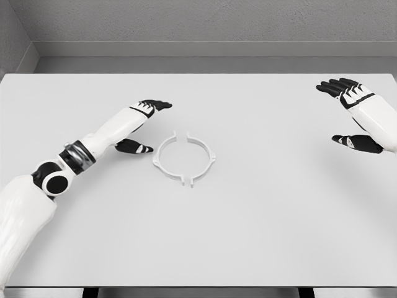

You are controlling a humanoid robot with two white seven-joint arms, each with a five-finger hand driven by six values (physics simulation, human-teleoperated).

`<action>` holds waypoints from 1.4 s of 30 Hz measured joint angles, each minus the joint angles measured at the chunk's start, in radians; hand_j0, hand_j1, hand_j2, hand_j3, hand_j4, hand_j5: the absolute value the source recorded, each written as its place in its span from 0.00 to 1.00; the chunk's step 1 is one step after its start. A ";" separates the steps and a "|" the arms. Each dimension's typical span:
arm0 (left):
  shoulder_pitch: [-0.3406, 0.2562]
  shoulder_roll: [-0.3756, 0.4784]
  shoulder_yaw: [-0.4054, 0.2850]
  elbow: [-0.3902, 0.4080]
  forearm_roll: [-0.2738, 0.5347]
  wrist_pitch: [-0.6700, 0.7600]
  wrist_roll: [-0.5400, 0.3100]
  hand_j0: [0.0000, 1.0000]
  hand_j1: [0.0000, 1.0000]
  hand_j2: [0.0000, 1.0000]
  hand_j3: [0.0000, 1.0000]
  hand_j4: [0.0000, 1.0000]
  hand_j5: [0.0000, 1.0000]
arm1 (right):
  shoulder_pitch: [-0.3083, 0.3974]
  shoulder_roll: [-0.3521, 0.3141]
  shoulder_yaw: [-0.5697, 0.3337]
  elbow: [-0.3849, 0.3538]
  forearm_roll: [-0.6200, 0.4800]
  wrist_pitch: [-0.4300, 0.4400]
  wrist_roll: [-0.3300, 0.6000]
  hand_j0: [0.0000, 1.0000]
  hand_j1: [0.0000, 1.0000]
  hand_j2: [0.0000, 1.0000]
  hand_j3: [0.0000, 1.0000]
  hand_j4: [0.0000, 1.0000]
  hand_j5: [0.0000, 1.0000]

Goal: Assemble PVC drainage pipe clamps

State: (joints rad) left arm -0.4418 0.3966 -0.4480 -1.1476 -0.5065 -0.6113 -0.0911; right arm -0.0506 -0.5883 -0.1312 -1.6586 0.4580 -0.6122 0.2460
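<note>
Head view: the two white clamp halves (184,159) lie near the worktop (260,236) centre, facing each other as a ring with small gaps. The left robot hand (141,124), released, hovers just left of them; the right robot hand (352,112), released, waits far right. They look light, stiff and slippery; pinching a half's outer rim near its tabs seems best.

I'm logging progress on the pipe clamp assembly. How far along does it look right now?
Not done yet: the two white clamp halves lie on the table facing each other as a ring, with small gaps at their ends; I cannot tell whether they are fastened. In hand: nothing. The left hand is open just left of the ring, and the right hand is open near the table's right edge. Left: closing those gaps.
</note>
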 measured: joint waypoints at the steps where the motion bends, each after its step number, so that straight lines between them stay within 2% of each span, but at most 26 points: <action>1: 0.000 -0.001 -0.001 0.000 0.000 0.000 0.000 1.00 1.00 1.00 1.00 1.00 1.00 | 0.000 0.000 0.000 0.000 0.000 0.000 0.000 1.00 1.00 1.00 1.00 1.00 1.00; 42: 0.014 -0.029 -0.004 -0.009 -0.015 0.000 0.000 1.00 1.00 1.00 1.00 1.00 1.00 | 0.002 0.000 0.001 -0.003 -0.001 0.000 0.000 1.00 1.00 1.00 1.00 1.00 1.00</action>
State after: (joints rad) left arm -0.4280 0.3672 -0.4517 -1.1567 -0.5220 -0.6112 -0.0909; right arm -0.0491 -0.5882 -0.1302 -1.6613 0.4566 -0.6122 0.2460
